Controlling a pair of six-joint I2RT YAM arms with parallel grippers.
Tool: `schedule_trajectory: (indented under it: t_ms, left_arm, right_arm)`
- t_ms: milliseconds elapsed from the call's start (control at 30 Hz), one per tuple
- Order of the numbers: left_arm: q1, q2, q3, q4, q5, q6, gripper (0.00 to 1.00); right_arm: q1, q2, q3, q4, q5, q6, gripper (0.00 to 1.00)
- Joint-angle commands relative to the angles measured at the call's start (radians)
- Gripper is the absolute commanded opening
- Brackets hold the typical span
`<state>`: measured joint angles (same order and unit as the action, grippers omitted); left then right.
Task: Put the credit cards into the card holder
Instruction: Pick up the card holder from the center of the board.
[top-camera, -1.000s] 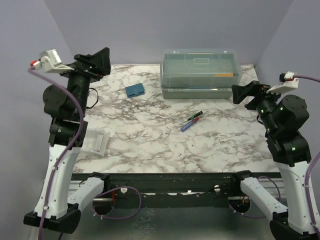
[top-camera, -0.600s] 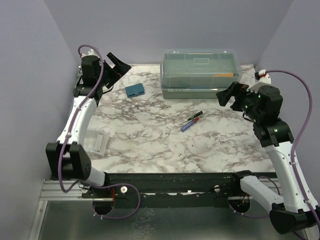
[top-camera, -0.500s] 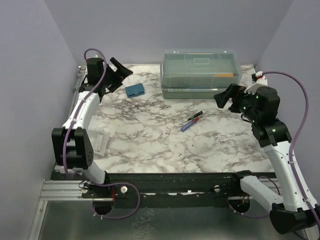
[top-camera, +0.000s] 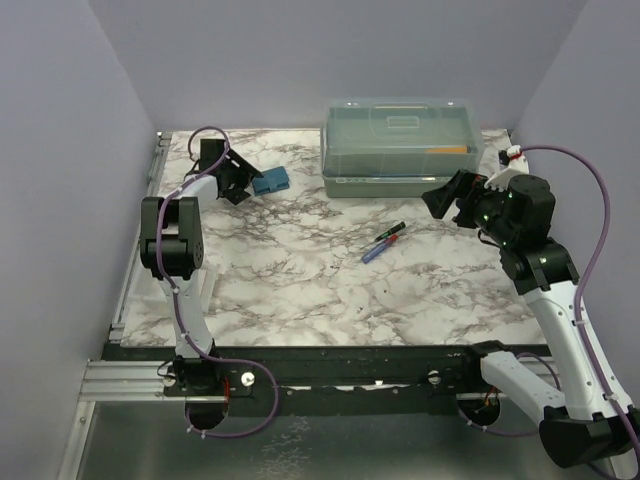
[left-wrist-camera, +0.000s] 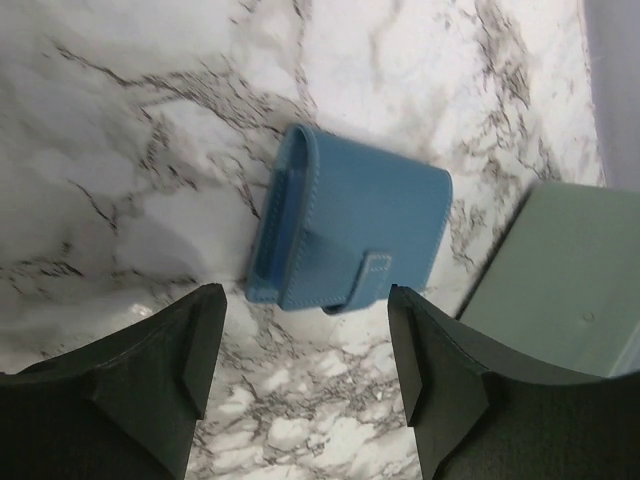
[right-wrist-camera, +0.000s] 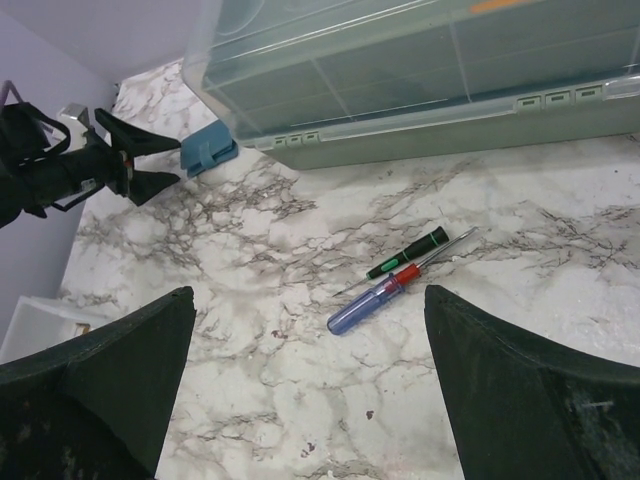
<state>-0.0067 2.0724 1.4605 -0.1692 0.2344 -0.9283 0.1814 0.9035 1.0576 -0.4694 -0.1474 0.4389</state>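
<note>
The teal-blue card holder (top-camera: 270, 181) lies closed on the marble table at the back left, with its flap snapped. It also shows in the left wrist view (left-wrist-camera: 350, 235) and the right wrist view (right-wrist-camera: 208, 148). My left gripper (top-camera: 240, 180) is open and empty, low over the table just left of the holder and pointing at it. In its own view (left-wrist-camera: 305, 350) the holder lies just beyond the fingertips, apart from them. My right gripper (top-camera: 440, 200) is open and empty in the air at the right. No credit cards show in any view.
A large translucent lidded box (top-camera: 400, 145) stands at the back, just right of the holder. Two small screwdrivers (top-camera: 385, 242) lie mid-table. A small white tray (right-wrist-camera: 30, 325) shows at the left edge of the right wrist view. Purple walls close in the table.
My left arm has unfolded and stretched to the back left, bringing its open gripper down beside the card holder. My right gripper has shifted a little to the left.
</note>
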Motion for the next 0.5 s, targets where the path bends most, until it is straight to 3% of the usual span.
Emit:
schedule_trajectory:
  t_ms: [0,233,333,467]
  left_arm:
    - [0.030,0.055,0.039,0.029,-0.056,-0.005,0.71]
    - [0.043,0.177,0.131,0.069,0.125,-0.009,0.45]
    - [0.043,0.183,0.142,0.074,0.168,-0.006,0.28]
    - [0.042,0.161,0.118,0.072,0.214,-0.007,0.26]
  right_arm:
    - [-0.005,-0.023,-0.028,0.021,0.010,0.017,1.00]
    - [-0.005,-0.004,-0.056,0.049,-0.012,0.041,1.00]
    - [-0.005,0.020,-0.074,0.054,-0.037,0.047,1.00]
    - [-0.005,0.073,-0.108,0.058,-0.104,0.046,1.00]
